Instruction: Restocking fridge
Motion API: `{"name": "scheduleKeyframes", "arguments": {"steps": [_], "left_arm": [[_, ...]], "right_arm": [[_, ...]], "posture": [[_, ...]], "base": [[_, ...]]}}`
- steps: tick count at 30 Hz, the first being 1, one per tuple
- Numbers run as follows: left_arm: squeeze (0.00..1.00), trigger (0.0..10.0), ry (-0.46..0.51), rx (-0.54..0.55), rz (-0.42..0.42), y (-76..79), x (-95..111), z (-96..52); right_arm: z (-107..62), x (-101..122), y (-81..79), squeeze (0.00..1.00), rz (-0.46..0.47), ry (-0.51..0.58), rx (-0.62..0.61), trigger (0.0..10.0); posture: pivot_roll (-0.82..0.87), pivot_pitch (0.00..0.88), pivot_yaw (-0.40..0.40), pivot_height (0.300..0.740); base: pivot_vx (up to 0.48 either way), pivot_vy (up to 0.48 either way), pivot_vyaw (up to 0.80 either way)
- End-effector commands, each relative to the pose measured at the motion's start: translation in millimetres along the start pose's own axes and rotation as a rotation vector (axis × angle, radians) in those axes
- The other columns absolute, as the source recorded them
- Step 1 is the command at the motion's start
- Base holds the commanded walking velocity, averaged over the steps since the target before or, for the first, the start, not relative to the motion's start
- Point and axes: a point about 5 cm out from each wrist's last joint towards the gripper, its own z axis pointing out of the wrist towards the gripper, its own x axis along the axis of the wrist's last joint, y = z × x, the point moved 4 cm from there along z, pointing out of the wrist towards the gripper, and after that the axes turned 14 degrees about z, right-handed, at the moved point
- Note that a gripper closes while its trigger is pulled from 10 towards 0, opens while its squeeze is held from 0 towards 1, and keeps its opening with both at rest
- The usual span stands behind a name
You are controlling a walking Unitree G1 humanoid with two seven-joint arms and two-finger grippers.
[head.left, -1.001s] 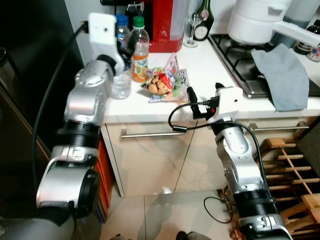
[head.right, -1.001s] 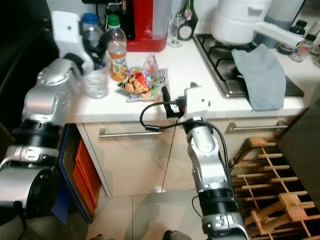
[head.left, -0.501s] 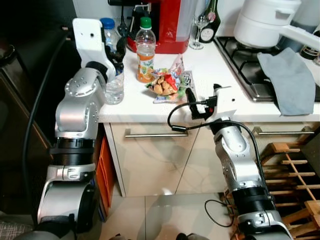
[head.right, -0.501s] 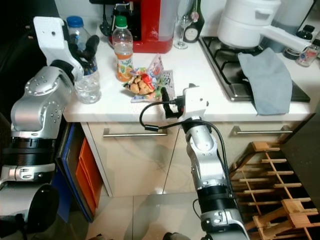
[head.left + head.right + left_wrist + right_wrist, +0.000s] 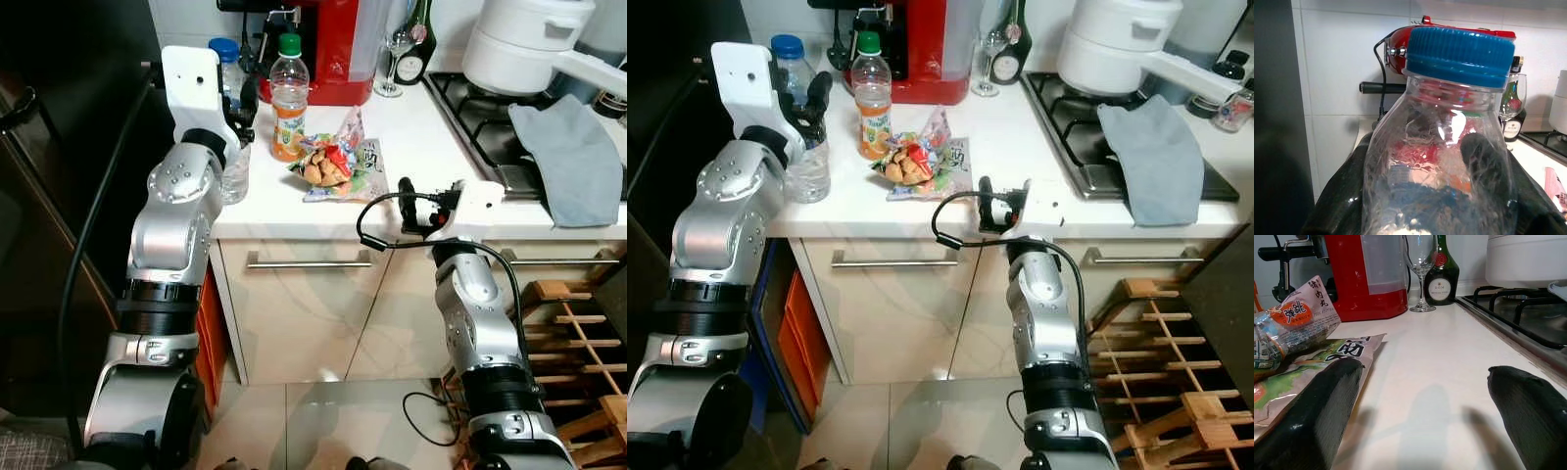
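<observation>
At the table's (image 5: pixel 1038 147) left front corner the left pincer (image 5: pixel 808 103) has its two black fingers around a clear water bottle (image 5: pixel 801 137) with a blue cap; in the left wrist view the fingers (image 5: pixel 1484 161) press on both sides of the bottle's body below the shoulder, so the pincer is closed on it while the bottle stands upright on the table. The thin clear plastic will likely give under a hard squeeze and be slick, and the water makes it fairly heavy for its size, so a hold on the body just under the shoulder looks sound. Just beside it, further along the table, stands an orange juice bottle (image 5: pixel 872 93) with a green cap, upright in front of a red coffee machine (image 5: pixel 921 49). Next come soft, crinkly snack packets (image 5: pixel 921 157) lying in a loose pile near the front edge; they look light and easy to crush. The right pincer (image 5: pixel 994 206) rests at the front edge just beside them, its fingers spread wide and holding nothing. A wine glass (image 5: pixel 991 49), a dark bottle (image 5: pixel 1007 54), a hob (image 5: pixel 1087 127) and a grey cloth (image 5: pixel 1151 157) follow.
</observation>
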Motion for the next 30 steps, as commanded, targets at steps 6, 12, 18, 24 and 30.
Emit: {"name": "scheduleKeyframes", "arguments": {"steps": [6, 12, 18, 24, 30], "left_arm": [[0.0, 10.0, -0.087, -0.024, 0.015, 15.3, -24.9, -4.5], [0.0, 10.0, -0.085, -0.027, 0.021, 18.3, -24.7, -4.3], [0.0, 10.0, -0.084, -0.041, 0.024, 25.8, -25.7, -5.5], [0.0, 10.0, -0.087, -0.037, 0.018, 28.3, -27.1, -7.1], [0.0, 10.0, -0.097, -0.052, 0.02, 32.5, -31.2, -7.9]], "right_arm": [[2.0, -1.0, -0.6, 0.08, 0.005, -0.004, -0.01, 10.0], [1.9, -3.2, -1.2, 0.08, 0.006, -0.008, -0.012, 10.0], [1.3, -5.2, -1.1, 0.08, 0.0, -0.016, -0.008, 10.0], [2.9, -7.1, -1.9, 0.08, -0.01, -0.029, 0.005, 10.0], [4.2, -6.1, -5.2, 0.09, -0.015, -0.027, 0.012, 10.0]], "posture": [[-0.01, 0.0, 0.0, 0.74], [-0.01, 0.0, 0.008, 0.74], [-0.01, 0.0, -0.002, 0.74], [0.0, 0.0, -0.011, 0.74], [-0.03, 0.0, -0.001, 0.74]], "base": [[-0.298, 0.0, 0.0], [-0.316, 0.0, 0.0], [-0.321, 0.0, 0.0], [-0.324, 0.0, 0.0], [-0.322, 0.0, 0.0]]}}
